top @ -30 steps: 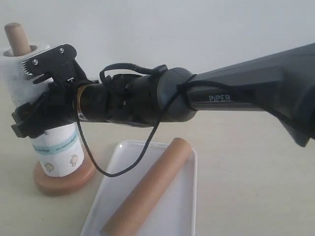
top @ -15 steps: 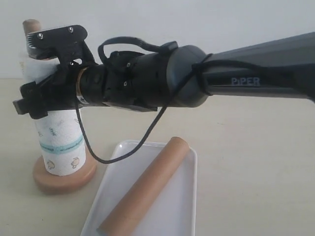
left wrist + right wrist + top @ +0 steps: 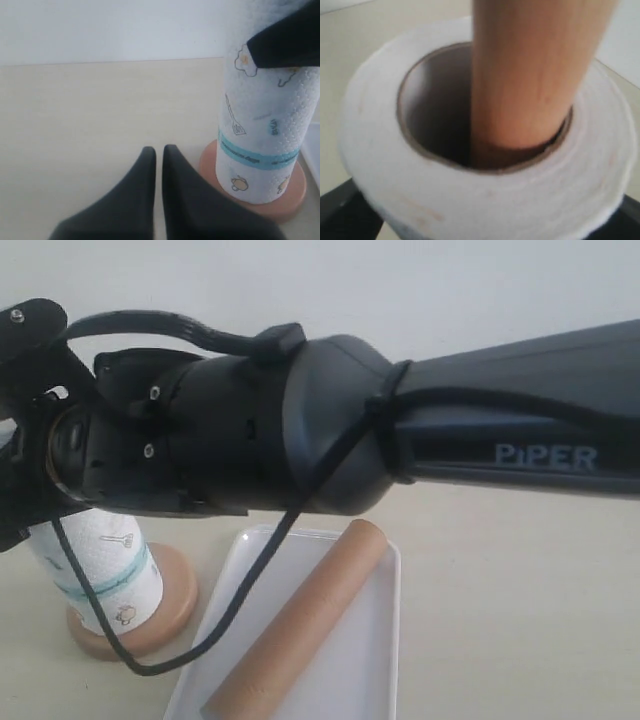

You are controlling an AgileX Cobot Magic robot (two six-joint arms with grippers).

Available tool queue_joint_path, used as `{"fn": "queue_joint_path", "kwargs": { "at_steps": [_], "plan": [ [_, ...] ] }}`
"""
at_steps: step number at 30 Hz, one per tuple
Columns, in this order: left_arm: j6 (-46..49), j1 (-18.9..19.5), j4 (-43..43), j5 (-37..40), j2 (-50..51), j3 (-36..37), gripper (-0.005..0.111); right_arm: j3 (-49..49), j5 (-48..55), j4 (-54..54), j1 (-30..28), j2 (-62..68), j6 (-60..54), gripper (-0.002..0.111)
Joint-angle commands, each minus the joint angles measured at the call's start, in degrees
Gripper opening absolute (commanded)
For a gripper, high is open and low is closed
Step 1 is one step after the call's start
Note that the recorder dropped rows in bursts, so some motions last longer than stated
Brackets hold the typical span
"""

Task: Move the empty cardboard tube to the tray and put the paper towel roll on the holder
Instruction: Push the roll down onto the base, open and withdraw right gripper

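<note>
From the exterior camera we see the right arm [image 3: 400, 430] reaching across to the left and hiding the upper part of the paper towel roll [image 3: 105, 575]. The roll stands slightly tilted on the round base of the holder [image 3: 172, 602]. Just beside it the empty cardboard tube [image 3: 300, 625] lies diagonally in the tray [image 3: 375, 665] on the pale table [image 3: 520, 620], and a black cable [image 3: 230, 610] hangs in a loop beneath the arm. From the left wrist we see the left gripper [image 3: 156, 160] near the holder, its fingers drawn almost together with only a slit between them and nothing in it. One dark finger [image 3: 287, 37] of the other arm lies against the roll's side. From the right wrist we look down on the roll's top. The holder's dowel passes through the hollow core, and the right gripper [image 3: 485, 227] has its dark fingers [image 3: 342, 212] pressed to opposite sides of the roll, clasping it.
</note>
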Motion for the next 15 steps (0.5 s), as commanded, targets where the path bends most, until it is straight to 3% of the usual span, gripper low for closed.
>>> {"fn": "queue_joint_path", "kwargs": {
  "at_steps": [1,15],
  "plan": [
    [-0.37,0.14,-0.37,-0.22,-0.07,0.20,0.004,-0.10,1.94,-1.72,0.06,-2.35,-0.63,0.082],
    [-0.37,0.14,-0.37,-0.22,-0.07,0.20,0.004,-0.10,10.67,0.14,-0.21,-8.08,-0.49,0.082]
  ]
}}
